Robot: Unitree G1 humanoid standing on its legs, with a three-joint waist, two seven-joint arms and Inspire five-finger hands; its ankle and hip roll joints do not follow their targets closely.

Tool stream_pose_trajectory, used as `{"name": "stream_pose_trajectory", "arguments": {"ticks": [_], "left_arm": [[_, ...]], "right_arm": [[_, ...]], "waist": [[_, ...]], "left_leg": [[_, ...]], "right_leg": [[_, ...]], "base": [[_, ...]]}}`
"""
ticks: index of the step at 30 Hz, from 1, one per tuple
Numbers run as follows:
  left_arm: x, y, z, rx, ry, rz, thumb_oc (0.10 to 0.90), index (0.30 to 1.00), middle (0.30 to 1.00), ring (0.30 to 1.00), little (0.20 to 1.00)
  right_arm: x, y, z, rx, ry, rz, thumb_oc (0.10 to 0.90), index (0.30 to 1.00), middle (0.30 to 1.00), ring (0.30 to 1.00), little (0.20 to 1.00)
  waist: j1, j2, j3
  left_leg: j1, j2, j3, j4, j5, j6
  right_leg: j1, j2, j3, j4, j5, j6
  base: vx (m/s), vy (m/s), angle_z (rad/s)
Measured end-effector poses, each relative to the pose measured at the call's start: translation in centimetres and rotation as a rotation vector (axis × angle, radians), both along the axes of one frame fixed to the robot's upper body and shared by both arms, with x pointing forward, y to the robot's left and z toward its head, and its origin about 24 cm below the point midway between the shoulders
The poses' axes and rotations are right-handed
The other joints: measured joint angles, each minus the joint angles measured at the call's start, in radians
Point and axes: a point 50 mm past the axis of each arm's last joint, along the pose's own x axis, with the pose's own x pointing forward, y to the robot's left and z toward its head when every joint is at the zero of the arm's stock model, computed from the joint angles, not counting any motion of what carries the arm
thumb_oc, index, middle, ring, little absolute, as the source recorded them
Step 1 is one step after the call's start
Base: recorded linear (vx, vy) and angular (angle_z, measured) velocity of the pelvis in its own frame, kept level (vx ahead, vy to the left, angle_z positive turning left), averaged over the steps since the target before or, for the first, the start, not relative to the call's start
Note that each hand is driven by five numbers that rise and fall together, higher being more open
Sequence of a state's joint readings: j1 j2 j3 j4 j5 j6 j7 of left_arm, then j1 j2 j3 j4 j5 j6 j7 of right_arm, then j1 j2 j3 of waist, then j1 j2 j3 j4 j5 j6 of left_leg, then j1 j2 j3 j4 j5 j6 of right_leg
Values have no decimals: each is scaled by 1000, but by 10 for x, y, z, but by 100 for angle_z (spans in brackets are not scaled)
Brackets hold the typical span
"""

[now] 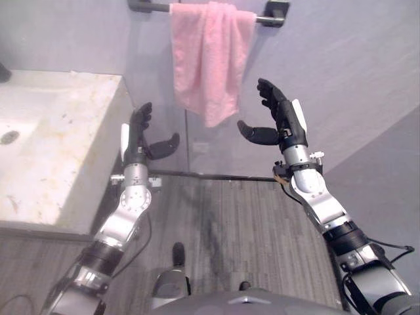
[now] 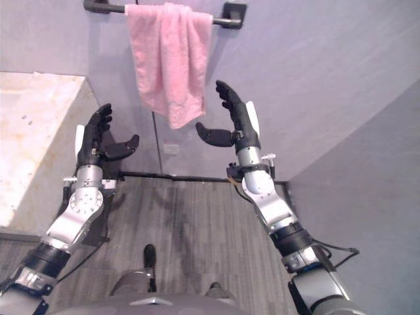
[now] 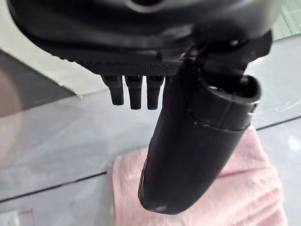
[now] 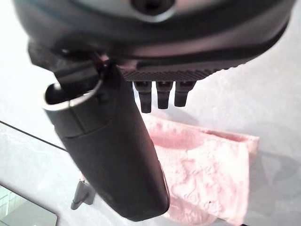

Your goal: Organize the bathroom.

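Note:
A pink towel (image 1: 209,59) hangs folded over a dark towel bar (image 1: 268,19) on the grey wall, its lower edge uneven. My left hand (image 1: 140,136) is raised below and left of the towel, fingers straight, thumb pointing toward it, holding nothing. My right hand (image 1: 279,119) is raised just right of the towel's lower corner, fingers straight and thumb spread, apart from the cloth. In the left wrist view the towel (image 3: 225,197) shows past the thumb (image 3: 197,146); in the right wrist view the towel (image 4: 207,174) shows beyond the thumb (image 4: 113,155).
A white marble sink counter (image 1: 46,144) with a drain (image 1: 9,137) stands at the left. Grey walls meet in a corner at the right. Grey plank flooring (image 1: 230,230) lies below, with a dark baseboard strip (image 1: 210,176) along the wall.

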State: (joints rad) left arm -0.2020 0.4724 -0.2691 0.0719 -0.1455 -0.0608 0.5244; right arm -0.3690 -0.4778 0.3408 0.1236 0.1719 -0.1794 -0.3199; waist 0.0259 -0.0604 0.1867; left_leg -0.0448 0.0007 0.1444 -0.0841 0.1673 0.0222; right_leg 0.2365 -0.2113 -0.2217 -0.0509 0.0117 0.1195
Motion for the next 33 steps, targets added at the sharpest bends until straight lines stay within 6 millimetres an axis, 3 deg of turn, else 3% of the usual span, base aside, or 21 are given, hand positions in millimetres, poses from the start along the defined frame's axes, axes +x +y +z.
{"name": "stream_pose_trajectory", "arguments": {"ticks": [2,3,5,7,9,11,13,14,15,16,21,26,31,33], "left_arm": [[1,-1,1,0,2,-22,800,900,900,900,900],[1,-1,1,2,2,-24,800,900,900,900,900],[1,-3,-1,8,18,-45,800,900,900,900,900],[1,-3,-1,13,22,-51,800,900,900,900,900],[1,0,0,14,26,-31,800,900,900,900,900],[0,3,-2,12,33,0,800,900,900,900,900],[-1,7,-4,13,49,33,800,900,900,900,900],[-2,8,-6,18,62,46,800,900,900,900,900],[-2,9,-7,22,64,46,800,900,900,900,900],[-3,7,-9,16,69,48,800,900,900,900,900],[-10,-5,-15,-14,70,34,800,900,900,900,900],[-10,-7,-13,-20,65,28,800,900,900,900,900],[-12,-4,-15,-21,73,32,800,900,900,900,900],[-16,0,-18,-23,82,46,800,900,900,900,900]], "right_arm": [[0,-2,1,10,-8,-28,800,900,900,900,900],[0,-2,1,12,-12,-31,800,900,900,900,900],[0,-4,4,37,-36,-85,800,900,900,900,900],[0,-11,5,49,-46,-140,800,900,900,900,900],[1,-13,10,45,-82,-179,800,900,900,900,900],[1,-11,12,69,-102,-209,800,900,900,900,900],[0,-7,12,99,-102,-224,800,900,900,900,900],[-1,-5,9,121,-92,-238,800,900,900,900,900],[-1,-4,7,128,-87,-247,800,900,900,900,900],[-3,-6,4,130,-80,-262,800,900,900,900,900],[-11,-10,2,120,-74,-274,800,900,900,900,900],[-17,5,14,108,-108,-116,800,900,900,900,900],[-15,7,15,88,-66,-6,800,900,900,900,900],[-13,10,17,91,-65,18,800,900,900,900,900]], "waist": [[0,27,15],[4,25,14],[3,41,28],[2,42,34],[7,41,34],[10,39,34],[14,27,34],[1,7,26],[-9,-15,24],[-30,-33,24],[-39,-8,15],[-44,-2,14],[4,-2,11],[6,-1,8]], "left_leg": [[37,12,-20,1,-30,26],[41,12,-21,1,-28,21],[77,10,-36,0,-50,31],[107,13,-36,1,-67,35],[112,14,-21,1,-75,36],[115,22,1,0,-91,27],[125,29,33,-1,-120,16],[129,17,37,-1,-122,2],[136,3,36,-1,-127,-4],[150,-13,25,-1,-135,-18],[158,48,29,-2,-153,-57],[176,59,37,-1,-158,-67],[183,54,36,-2,-164,-74],[180,54,32,-2,-164,-74]], "right_leg": [[-51,2,-6,148,-32,21],[-65,2,7,173,-31,24],[-151,-11,24,407,0,37],[-200,-30,28,501,-44,33],[-223,-29,1,440,-52,24],[-248,-11,-41,294,-47,22],[-257,39,-44,77,3,36],[-252,58,-40,1,50,28],[-252,59,-23,-8,72,29],[-237,61,10,-9,144,-36],[-226,130,16,-29,138,-53],[-212,144,10,-30,129,-68],[-201,139,9,-30,117,-78],[-201,138,8,-30,115,-78]], "base": [[229,246,29],[246,218,19],[235,134,18],[156,18,13],[164,-42,-15],[188,-59,-36],[179,-16,-49],[89,-1,-21],[66,-10,13],[99,-14,12],[140,3,-9],[119,-26,-3],[70,-38,5],[45,-33,7]]}}
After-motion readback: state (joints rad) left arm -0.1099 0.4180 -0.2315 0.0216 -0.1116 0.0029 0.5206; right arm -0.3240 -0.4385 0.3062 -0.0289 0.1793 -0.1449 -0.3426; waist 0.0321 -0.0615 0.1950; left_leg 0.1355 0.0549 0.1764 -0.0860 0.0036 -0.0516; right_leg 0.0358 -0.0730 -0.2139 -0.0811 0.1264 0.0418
